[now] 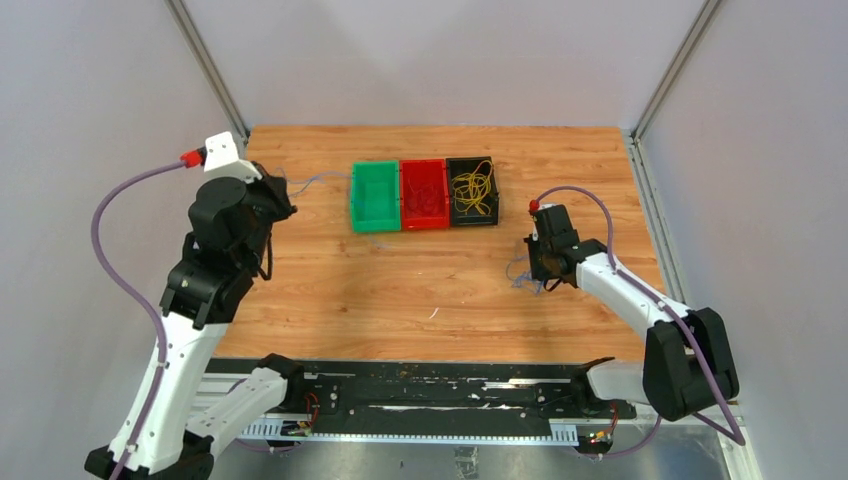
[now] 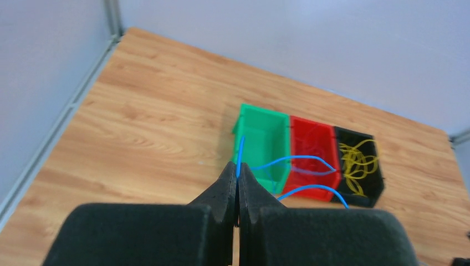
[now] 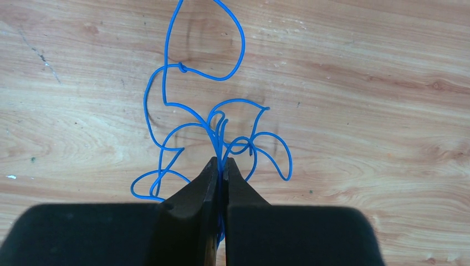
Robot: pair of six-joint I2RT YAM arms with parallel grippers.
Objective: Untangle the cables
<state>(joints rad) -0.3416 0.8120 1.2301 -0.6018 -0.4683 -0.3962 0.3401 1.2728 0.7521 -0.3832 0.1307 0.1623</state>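
My left gripper [image 2: 238,173] is shut on a thin blue cable [image 2: 303,157] that arcs away over the green bin [image 2: 260,119] and the red bin [image 2: 310,133]. In the top view it [image 1: 284,204] is held above the table's left side, with the fine cable [image 1: 318,179] running to the green bin [image 1: 356,196]. My right gripper [image 3: 221,162] is shut on a tangle of looped blue cable [image 3: 182,68] lying on the wood. It [image 1: 531,268] is low at the table's right. Yellow cables [image 1: 472,187] lie in the black bin [image 1: 473,221].
The green, red [image 1: 424,163] and black bins stand in a row at the far middle of the wooden table [image 1: 400,290]. Grey walls and metal frame posts [image 1: 210,70] close the sides. A black rail [image 1: 420,385] runs along the near edge.
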